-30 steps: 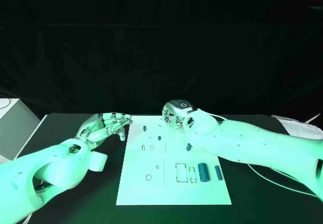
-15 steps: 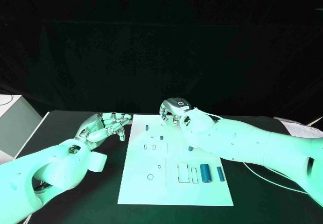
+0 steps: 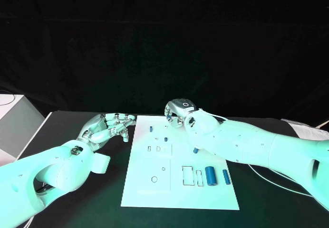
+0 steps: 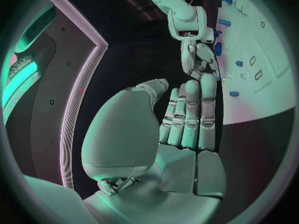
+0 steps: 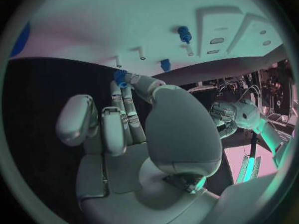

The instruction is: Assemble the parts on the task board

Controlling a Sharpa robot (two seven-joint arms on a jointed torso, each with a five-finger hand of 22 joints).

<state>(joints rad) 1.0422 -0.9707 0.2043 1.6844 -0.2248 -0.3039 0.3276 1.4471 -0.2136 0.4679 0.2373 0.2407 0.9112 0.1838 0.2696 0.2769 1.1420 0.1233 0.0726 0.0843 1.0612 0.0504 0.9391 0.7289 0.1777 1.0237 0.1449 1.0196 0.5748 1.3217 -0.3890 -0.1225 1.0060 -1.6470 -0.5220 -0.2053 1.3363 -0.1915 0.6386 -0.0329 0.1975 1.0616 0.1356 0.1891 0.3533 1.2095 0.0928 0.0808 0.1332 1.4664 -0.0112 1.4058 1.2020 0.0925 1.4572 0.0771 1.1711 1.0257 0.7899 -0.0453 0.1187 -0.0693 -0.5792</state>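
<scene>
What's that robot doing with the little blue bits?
It is putting small blue parts together on the white task board. Its right hand is at the board's far edge and pinches a small blue part at its fingertips. Its left hand hovers beside the board's left edge, fingers together, holding nothing. Two bigger blue cylinders lie near the board's right side, and a few small pieces stand farther up.

smooth white arms with small screws, silver segmented robot hand (image 3: 110, 127) each, thin white cable along the right arm.
</scene>
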